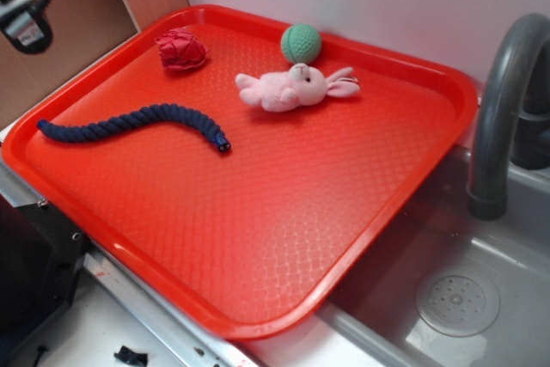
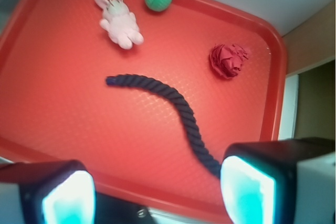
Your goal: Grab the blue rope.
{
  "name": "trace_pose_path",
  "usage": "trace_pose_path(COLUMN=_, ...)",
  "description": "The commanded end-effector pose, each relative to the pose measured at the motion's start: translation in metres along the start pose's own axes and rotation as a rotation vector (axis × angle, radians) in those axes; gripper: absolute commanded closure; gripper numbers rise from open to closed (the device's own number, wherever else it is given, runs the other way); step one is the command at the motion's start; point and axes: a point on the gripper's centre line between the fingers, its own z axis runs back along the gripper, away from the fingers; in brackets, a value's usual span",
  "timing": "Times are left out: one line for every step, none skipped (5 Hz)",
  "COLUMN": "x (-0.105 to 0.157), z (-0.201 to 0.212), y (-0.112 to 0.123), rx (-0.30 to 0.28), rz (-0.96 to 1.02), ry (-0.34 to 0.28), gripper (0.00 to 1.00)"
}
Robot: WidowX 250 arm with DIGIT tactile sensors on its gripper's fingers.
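The blue rope (image 1: 137, 119) lies in a loose S-curve on the left part of the red tray (image 1: 284, 212), one end near the tray's left rim. In the wrist view the blue rope (image 2: 181, 106) runs from the tray's middle down to the right finger (image 2: 247, 192), which covers its near end. My gripper (image 2: 157, 195) is open and hangs high above the tray's (image 2: 63, 93) near rim with nothing between its fingers. Only a dark part of the arm (image 1: 21, 6) shows at the exterior view's top left.
A pink plush bunny (image 1: 296, 88), a green ball (image 1: 301, 43) and a crumpled red item (image 1: 180, 49) sit along the tray's back. To the right are a grey faucet (image 1: 503, 109) and a sink (image 1: 455, 298). A wall stands behind the tray.
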Motion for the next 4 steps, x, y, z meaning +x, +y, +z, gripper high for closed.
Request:
trace_pose_path(x=0.01, z=-0.054, y=0.043, rx=0.05, rz=-0.116, ry=0.042, gripper=0.0)
trace_pose_path(x=0.016, z=-0.08, y=0.045, rx=-0.007, rz=-0.181, ry=0.017, gripper=0.0)
trace_pose_path(x=0.021, z=-0.107, y=0.036, rx=-0.007, rz=-0.259, ry=0.046, gripper=0.0)
trace_pose_path(x=0.02, z=-0.138, y=0.033, rx=-0.047, rz=-0.29, ry=0.081, gripper=0.0)
